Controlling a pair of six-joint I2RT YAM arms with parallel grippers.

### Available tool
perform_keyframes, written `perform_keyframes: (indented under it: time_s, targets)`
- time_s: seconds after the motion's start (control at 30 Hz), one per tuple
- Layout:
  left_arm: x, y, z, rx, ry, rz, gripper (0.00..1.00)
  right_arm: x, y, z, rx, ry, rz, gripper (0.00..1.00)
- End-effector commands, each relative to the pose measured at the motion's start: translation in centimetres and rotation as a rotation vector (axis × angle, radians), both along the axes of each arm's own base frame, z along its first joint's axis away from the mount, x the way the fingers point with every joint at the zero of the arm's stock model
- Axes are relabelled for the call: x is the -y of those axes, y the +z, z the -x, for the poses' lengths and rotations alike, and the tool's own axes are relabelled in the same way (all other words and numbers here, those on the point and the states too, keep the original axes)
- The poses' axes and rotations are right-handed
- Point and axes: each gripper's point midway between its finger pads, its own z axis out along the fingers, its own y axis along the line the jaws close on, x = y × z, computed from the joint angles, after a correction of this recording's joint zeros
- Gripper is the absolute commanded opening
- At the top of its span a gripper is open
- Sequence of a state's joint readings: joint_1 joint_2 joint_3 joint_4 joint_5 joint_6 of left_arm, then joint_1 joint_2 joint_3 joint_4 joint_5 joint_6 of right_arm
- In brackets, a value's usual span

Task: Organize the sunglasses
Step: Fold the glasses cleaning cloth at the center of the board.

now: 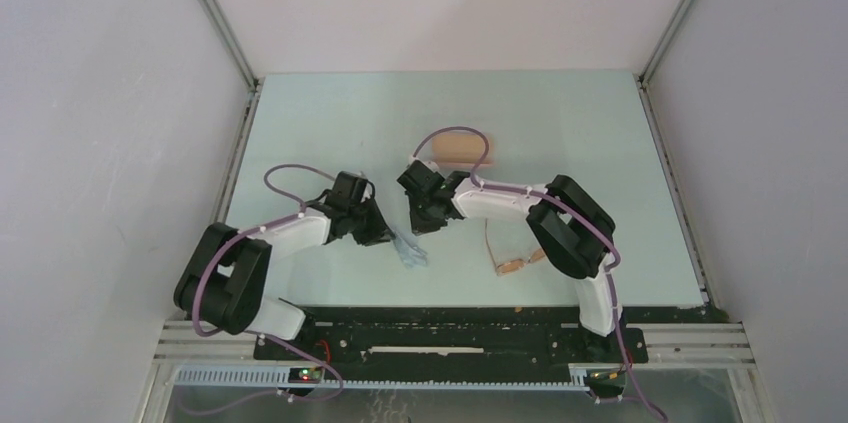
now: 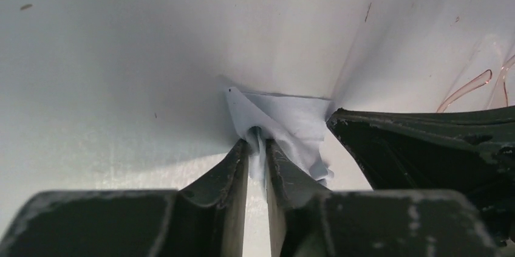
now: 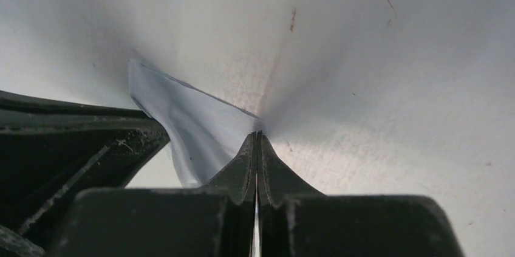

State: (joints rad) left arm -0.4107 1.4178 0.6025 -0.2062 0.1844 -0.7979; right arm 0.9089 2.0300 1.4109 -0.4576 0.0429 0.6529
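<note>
Both arms work the light blue cloth [image 1: 408, 249], likely to spread it flat before wiping or wrapping. Left gripper [image 2: 258, 141] is narrow, pinching a bunched fold of cloth. Right gripper [image 3: 258, 138] is fully closed, seemingly on a thin cloth corner. The sunglasses [image 1: 510, 261] lie untouched on the bench [image 1: 330, 123], near the right arm. The pink case [image 1: 462, 150] sits farther back.
</note>
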Motion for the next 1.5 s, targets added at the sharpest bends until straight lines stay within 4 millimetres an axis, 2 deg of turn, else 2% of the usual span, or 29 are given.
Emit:
perform_keyframes:
  time_s: [0.0,0.1,0.17,0.27,0.3,0.37,0.43,0.5,0.63,0.77,0.83,0.97,1.1,1.17,1.3,1.47]
  targets:
    - [-0.4,-0.7,-0.8,0.012,0.019,-0.048,0.15,0.2,3.4,-0.9,0.056,-0.03,-0.081,0.0]
    - [0.1,0.0,-1.6,0.029,-0.007,-0.042,0.01,1.2,4.1,-0.7,0.066,-0.056,-0.106,0.0]
    - [0.4,0.4,-1.9,0.038,-0.026,-0.034,0.0,2.3,4.1,-0.4,0.065,-0.073,-0.112,0.0]
    - [0.8,1.2,-1.7,0.048,-0.061,-0.012,0.0,2.7,4.5,0.0,0.066,-0.084,-0.133,0.0]
    - [1.0,1.5,-1.6,0.053,-0.072,-0.004,0.0,2.6,4.7,0.1,0.065,-0.086,-0.144,0.02]
    - [0.8,2.0,-1.2,0.058,-0.087,-0.007,0.0,2.1,5.1,0.7,0.063,-0.073,-0.167,0.2]
    - [0.4,2.4,-0.9,0.069,-0.106,-0.029,0.0,1.4,5.1,1.2,0.061,-0.054,-0.178,0.32]
    - [0.0,2.9,-0.7,0.082,-0.118,-0.046,0.0,0.6,4.8,1.6,0.038,-0.032,-0.202,0.35]
    - [-0.7,3.4,-0.7,0.104,-0.109,-0.074,0.0,-0.5,3.7,0.5,-0.012,-0.05,-0.234,0.35]
    - [0.2,3.3,-0.7,0.087,-0.128,-0.036,0.0,-1.4,2.4,0.1,-0.028,-0.016,-0.165,0.5]
    - [0.3,3.2,-0.7,0.084,-0.129,-0.028,0.0,-1.6,1.7,0.5,-0.034,-0.003,-0.137,0.51]
    - [0.5,3.1,-0.7,0.086,-0.132,-0.016,0.0,-1.7,0.3,1.5,-0.056,0.003,-0.103,0.5]
    - [0.7,3.0,-0.6,0.083,-0.138,-0.005,0.0,-2.1,0.1,2.0,-0.044,0.012,-0.094,0.42]
    - [0.8,3.0,-0.6,0.082,-0.141,0.001,0.0,-2.1,0.0,1.9,-0.031,-0.001,-0.086,0.34]
    - [1.5,3.5,-0.6,0.096,-0.162,0.049,0.0,-1.8,0.2,1.0,-0.021,-0.029,-0.105,0.0]
    - [2.1,4.0,-0.1,0.095,-0.193,0.087,0.0,-0.8,1.6,-0.2,0.046,-0.067,-0.095,0.0]
